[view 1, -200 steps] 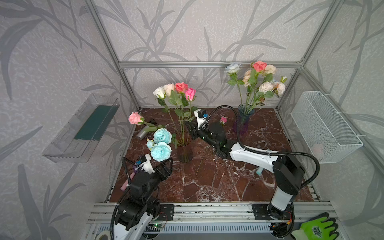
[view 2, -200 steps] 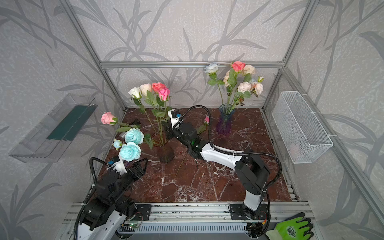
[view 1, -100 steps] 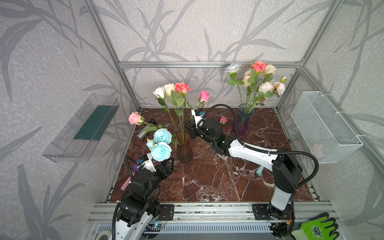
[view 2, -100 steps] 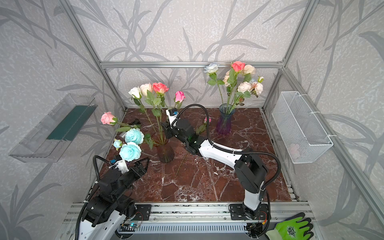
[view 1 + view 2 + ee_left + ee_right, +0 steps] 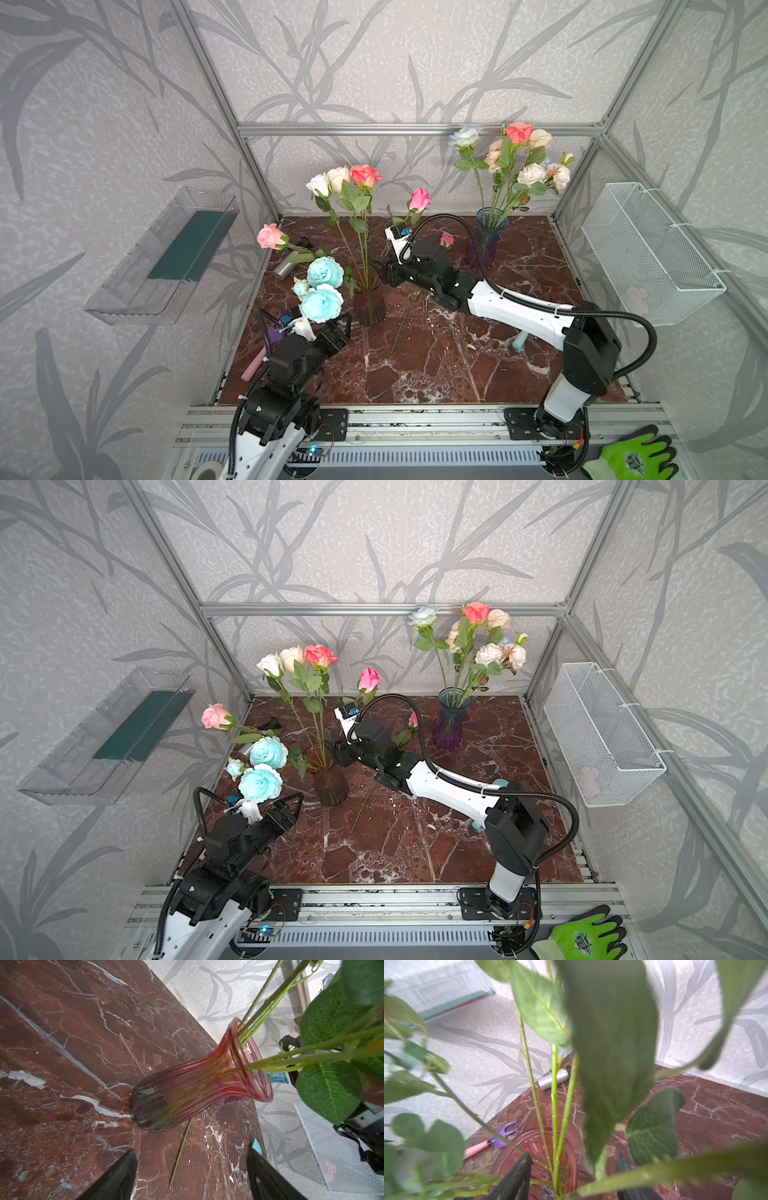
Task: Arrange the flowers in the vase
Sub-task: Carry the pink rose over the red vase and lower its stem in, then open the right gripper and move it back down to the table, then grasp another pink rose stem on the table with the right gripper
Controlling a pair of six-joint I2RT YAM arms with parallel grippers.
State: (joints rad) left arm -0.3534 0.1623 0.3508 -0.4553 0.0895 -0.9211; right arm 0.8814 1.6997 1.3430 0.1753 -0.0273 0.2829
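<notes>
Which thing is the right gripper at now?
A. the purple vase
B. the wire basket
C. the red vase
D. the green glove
C: in both top views the right gripper is at the rim of the red vase, and the right wrist view looks down into that vase's mouth. The purple vase stands apart, further back.

The right arm [image 5: 515, 311], at four o'clock, pairs a white forearm with black joints and a black ribbed cable [image 5: 651, 334]. The left arm [image 5: 291, 361], at seven o'clock, shows black joints over a white base. The left gripper [image 5: 191, 1150] and right gripper [image 5: 573, 1154] have black fingers.
</notes>
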